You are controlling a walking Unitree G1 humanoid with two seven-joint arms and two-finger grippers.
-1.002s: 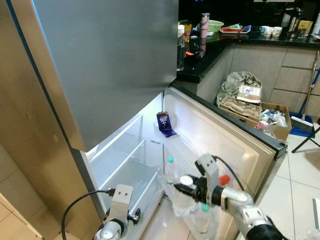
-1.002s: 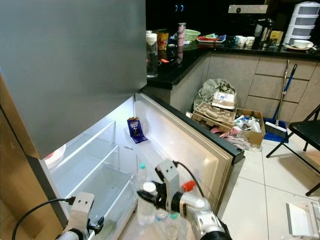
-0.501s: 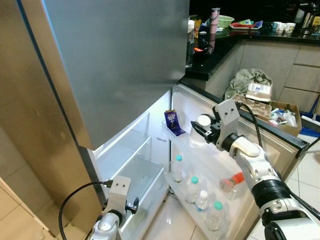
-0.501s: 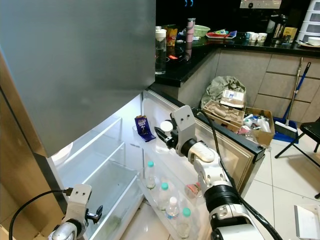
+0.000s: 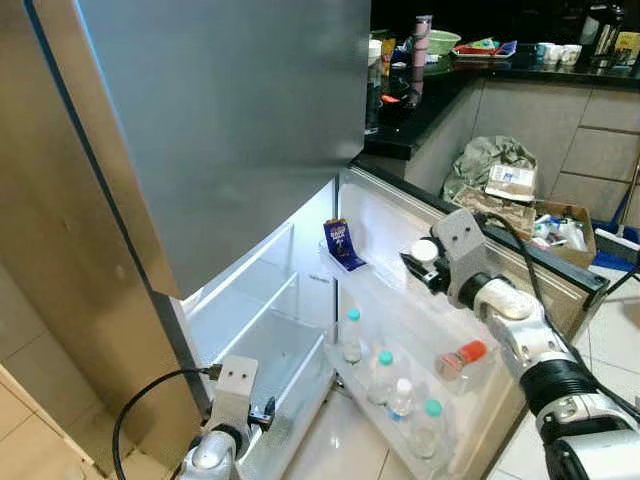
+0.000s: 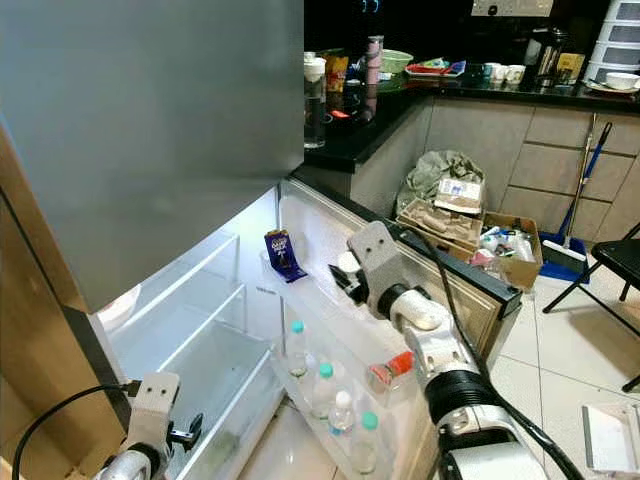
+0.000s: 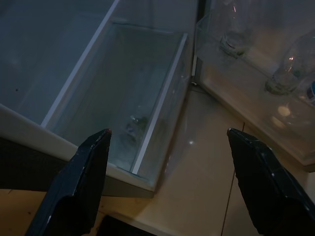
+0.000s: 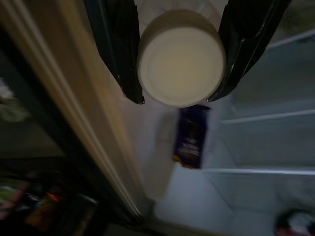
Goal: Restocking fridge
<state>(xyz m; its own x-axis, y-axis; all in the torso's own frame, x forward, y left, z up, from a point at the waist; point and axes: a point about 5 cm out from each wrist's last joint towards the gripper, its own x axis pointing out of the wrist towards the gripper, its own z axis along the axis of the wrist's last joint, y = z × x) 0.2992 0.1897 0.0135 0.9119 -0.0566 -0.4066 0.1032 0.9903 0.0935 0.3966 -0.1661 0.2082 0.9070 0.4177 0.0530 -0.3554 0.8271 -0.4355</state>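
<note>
Above the capped bottles in the fridge door shelf, the right gripper's jaws clamp a white-capped bottle near a purple packet.

A dark kitchen is seen, floored with pale glossy tiles. A black countertop is crowded with cups, a green bowl and a tall tumbler above grey-beige cabinet fronts. Cardboard boxes and a heap of bags are piled against them, beside a leaning broom and a black folding chair
</note>
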